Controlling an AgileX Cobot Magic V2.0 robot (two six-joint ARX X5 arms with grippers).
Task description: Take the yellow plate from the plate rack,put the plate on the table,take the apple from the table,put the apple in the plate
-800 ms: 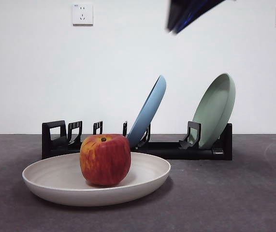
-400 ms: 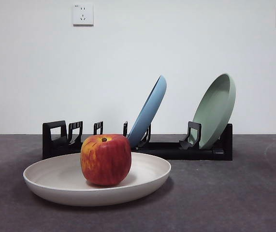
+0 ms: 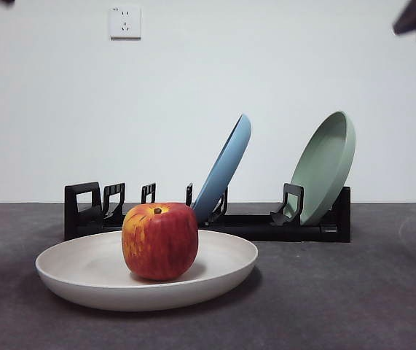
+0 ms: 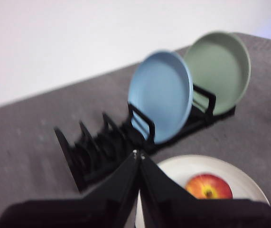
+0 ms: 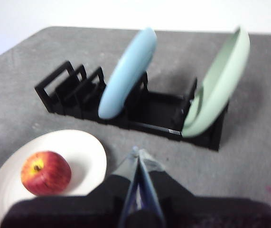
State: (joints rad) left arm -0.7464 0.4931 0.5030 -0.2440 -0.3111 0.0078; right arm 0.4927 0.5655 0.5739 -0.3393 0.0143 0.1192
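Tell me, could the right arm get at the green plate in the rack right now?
Probably yes: the sage green plate leans in the plate rack with nothing over it, and the right gripper, jaws shut, hangs clear above.

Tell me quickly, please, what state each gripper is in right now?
Left gripper: shut, holding nothing, above the table.
Right gripper: shut, holding nothing, also raised.

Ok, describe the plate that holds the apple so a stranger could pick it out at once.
Find the black plate rack across the dark grey table. In front of it lies the cream plate, flat, with the red apple in it. The light blue plate and sage green plate stand in the rack.
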